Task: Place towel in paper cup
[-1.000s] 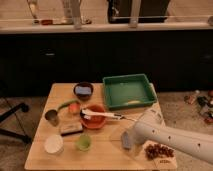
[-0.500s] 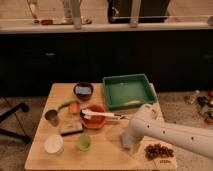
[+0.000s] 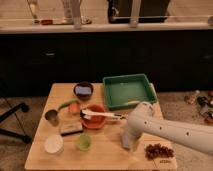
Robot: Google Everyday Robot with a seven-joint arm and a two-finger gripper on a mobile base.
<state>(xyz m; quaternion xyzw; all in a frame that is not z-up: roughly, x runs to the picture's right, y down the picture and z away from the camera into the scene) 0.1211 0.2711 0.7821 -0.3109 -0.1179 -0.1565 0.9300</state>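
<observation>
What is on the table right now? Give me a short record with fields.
table: wooden
gripper: low over the table's near right part, left of the grapes
green tray: far right
red bowl: centre, white utensil lying across it
white cup: near left
green cup: just right of the white cup

The hand (image 3: 128, 142) hangs low over the table (image 3: 107, 155) — right of the orange bowl (image 3: 93, 123).
</observation>
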